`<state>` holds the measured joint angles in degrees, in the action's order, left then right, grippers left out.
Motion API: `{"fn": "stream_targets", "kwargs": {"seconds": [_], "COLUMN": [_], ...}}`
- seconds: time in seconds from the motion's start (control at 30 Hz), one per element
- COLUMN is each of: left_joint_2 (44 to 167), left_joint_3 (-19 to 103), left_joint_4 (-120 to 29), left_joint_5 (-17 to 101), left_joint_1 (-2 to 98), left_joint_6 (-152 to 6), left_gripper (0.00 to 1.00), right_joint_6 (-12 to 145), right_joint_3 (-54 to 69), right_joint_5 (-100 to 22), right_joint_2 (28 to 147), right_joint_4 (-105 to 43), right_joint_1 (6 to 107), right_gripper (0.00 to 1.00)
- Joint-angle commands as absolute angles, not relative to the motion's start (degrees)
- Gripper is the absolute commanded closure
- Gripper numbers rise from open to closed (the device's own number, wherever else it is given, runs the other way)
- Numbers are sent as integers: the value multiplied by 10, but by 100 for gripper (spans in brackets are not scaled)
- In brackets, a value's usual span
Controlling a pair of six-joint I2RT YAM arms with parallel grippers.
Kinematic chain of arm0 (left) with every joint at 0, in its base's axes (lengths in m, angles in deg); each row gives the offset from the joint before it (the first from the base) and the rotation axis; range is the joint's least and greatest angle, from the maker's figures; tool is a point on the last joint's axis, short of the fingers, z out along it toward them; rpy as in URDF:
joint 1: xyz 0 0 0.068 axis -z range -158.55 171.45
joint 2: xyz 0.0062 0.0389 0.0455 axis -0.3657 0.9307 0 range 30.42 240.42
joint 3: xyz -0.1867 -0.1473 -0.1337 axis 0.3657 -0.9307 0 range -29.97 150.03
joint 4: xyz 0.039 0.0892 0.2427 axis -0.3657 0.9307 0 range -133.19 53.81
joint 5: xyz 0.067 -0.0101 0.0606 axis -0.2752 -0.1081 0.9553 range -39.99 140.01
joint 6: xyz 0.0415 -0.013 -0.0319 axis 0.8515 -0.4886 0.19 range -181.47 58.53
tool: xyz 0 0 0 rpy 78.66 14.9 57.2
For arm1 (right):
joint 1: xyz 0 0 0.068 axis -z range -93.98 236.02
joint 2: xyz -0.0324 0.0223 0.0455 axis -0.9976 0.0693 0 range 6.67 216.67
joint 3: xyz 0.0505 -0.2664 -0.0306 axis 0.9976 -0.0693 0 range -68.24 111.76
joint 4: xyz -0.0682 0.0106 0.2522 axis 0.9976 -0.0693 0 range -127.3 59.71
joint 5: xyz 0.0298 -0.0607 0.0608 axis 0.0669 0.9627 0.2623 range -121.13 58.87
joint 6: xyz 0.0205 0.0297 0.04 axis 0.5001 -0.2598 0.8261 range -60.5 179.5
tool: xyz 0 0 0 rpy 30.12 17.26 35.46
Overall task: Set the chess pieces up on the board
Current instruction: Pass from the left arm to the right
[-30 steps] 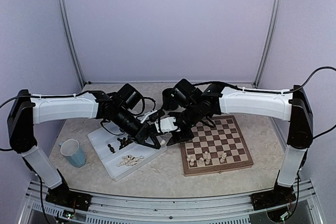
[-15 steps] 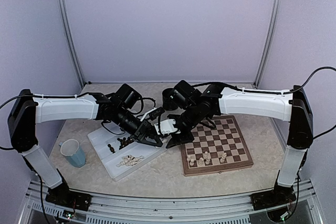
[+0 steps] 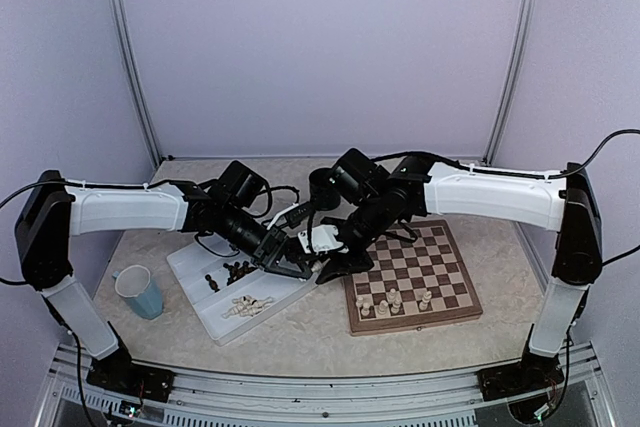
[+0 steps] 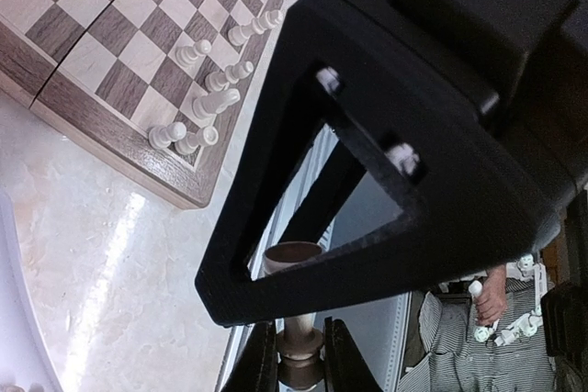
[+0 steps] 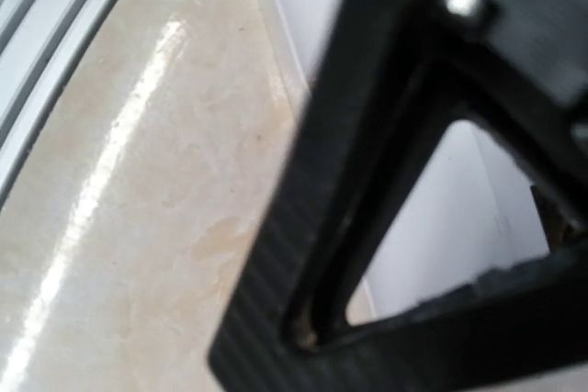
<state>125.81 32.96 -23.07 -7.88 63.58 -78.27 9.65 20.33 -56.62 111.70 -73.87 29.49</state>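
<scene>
White chess piece is pinched in the left gripper; the right gripper hovers just beside it, its opening impossible to tell.

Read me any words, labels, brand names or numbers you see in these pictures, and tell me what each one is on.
No text can be read in any view.
The board, the white tray and the blue cup show no print or markings.
The right wrist view is too blurred to tell.
</scene>
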Motion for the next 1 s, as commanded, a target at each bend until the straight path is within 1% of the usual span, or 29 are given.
{"fn": "stream_targets", "kwargs": {"seconds": [0.0, 0.07, 0.13, 0.17, 0.2, 0.3, 0.4, 0.5, 0.57, 0.63, 0.73, 0.77, 0.97], "left_joint_2": [1261, 1260, 1257, 1253, 1247, 1203, 1134, 1060, 1017, 1006, 1013, 1022, 1096], "left_joint_3": [316, 311, 306, 302, 294, 257, 208, 144, 117, 99, 65, 64, 91], "left_joint_4": [-264, -272, -275, -284, -296, -362, -463, -584, -644, -705, -833, -854, -911], "left_joint_5": [-88, -81, -64, -49, -38, 12, 96, 234, 335, 409, 433, 435, 378], "left_joint_1": [622, 615, 609, 606, 602, 596, 602, 639, 681, 712, 726, 727, 734], "left_joint_6": [-804, -812, -814, -818, -823, -842, -855, -844, -798, -772, -793, -801, -835], "left_gripper": [89, 87, 78, 72, 68, 61, 54, 53, 54, 53, 52, 52, 51], "right_joint_6": [96, 104, 110, 115, 122, 148, 182, 231, 262, 282, 300, 303, 315], "right_joint_3": [202, 199, 188, 182, 177, 170, 165, 158, 149, 147, 150, 152, 155], "right_joint_5": [-556, -547, -537, -542, -550, -613, -690, -785, -845, -890, -932, -941, -952], "right_joint_2": [1108, 1108, 1102, 1099, 1095, 1078, 1058, 1048, 1048, 1055, 1062, 1064, 1068], "right_joint_4": [-739, -732, -716, -711, -707, -698, -682, -657, -634, -623, -615, -613, -607], "right_joint_1": [283, 284, 287, 292, 301, 341, 392, 435, 454, 464, 469, 470, 470], "right_gripper": [74, 84, 90, 91, 93, 95, 95, 95, 95, 95, 95, 95, 94]}}
